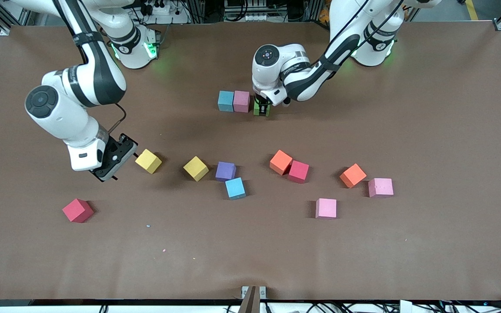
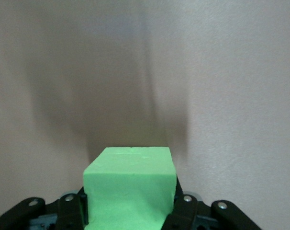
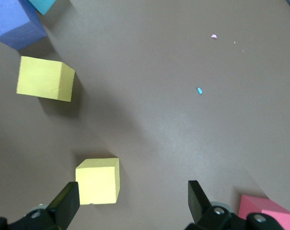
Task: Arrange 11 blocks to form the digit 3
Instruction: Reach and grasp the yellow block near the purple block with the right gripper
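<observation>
Front view: my left claw [image 1: 262,108] is clamped on the green block [image 1: 261,109], low at the worktop [image 1: 429,130], just beside the pink block [image 1: 242,101], which touches a blue block [image 1: 225,101]. My right claw [image 1: 118,163] hangs spread beside a yellow block [image 1: 148,161].

Left wrist view: green block [image 2: 130,189] pinched between my fingers [image 2: 183,211].

Right wrist view: claw [image 3: 130,201] released over bare worktop, one yellow block [image 3: 98,181] by a finger [image 3: 66,203], a second yellow block [image 3: 44,79] farther off, a red block [image 3: 267,213] at the edge.

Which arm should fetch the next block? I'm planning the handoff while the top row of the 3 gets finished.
Right. Its end effector is open beside a yellow block. The left end effector is shut on the green block, beside the pink block of the row.
</observation>
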{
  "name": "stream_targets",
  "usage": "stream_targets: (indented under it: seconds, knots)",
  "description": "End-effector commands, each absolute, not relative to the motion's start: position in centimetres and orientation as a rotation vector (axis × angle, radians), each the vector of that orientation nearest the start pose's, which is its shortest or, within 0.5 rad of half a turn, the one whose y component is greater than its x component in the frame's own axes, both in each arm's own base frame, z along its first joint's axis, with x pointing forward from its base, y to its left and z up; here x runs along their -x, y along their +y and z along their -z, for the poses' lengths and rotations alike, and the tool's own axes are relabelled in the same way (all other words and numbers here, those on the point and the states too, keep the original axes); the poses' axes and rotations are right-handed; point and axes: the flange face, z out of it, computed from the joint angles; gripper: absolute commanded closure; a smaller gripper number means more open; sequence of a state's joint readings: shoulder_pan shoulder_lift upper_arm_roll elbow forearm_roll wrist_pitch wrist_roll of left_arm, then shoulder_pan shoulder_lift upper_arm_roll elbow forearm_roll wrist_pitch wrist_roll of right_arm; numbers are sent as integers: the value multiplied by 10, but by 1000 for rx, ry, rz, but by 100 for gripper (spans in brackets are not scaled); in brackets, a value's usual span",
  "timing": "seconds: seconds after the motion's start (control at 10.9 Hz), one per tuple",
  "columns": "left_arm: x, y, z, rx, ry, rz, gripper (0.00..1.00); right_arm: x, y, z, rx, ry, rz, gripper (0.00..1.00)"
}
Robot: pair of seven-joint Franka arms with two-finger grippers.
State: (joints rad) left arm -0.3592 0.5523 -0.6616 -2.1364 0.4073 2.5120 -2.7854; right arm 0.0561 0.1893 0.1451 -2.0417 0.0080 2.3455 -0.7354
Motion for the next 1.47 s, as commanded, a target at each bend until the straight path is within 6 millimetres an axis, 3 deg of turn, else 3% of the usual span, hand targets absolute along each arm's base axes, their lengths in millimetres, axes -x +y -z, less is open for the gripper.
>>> stream_targets:
  seconds: [0.0,0.09,0.28,0.55,0.92,1.38]
  knots:
    - [-274,-500,-186,2089,-2281,-101,82,-572,111,-336,2880,-1159,131,0]
    - [-270,-502,-184,2091,-2274,-101,82,-566,119,-327,2904,-1050,100,0]
    - [-270,-504,-186,2091,-2279,-101,82,-556,171,-318,2938,-855,74,0]
    - [-279,-510,-185,2065,-2308,-113,82,-546,236,-287,2896,-934,134,0]
    - [-274,-514,-177,2028,-2332,-87,82,-530,280,-242,2858,-1018,129,0]
    - [-273,-514,-177,1982,-2365,-81,82,-520,305,-213,2835,-1079,167,0]
